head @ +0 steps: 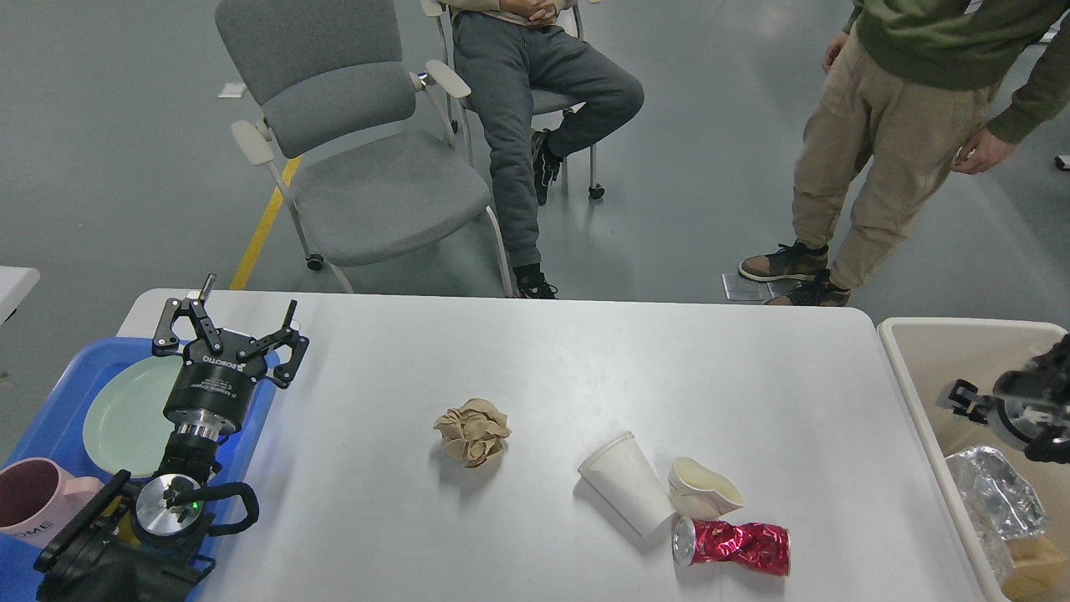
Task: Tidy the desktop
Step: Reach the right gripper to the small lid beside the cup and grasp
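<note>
Large white rectangular surface (535, 368) with rounded corners filling the middle of the view. At 9 o'clock, left gripper (232, 324) raised upright above a blue plastic tray (50, 401) holding a pale green plate (125, 418); fingers spread wide, holding nothing. At 3 o'clock, right gripper (961, 396) hovering over a beige rectangular bin (911, 393), seen small and dark; finger spread impossible to tell. Near centre, a crumpled brown paper ball (472, 431). Toward 5 o'clock, a tipped white paper cup (627, 481), a crushed cream cup (702, 489), a crushed red can (736, 543).
</note>
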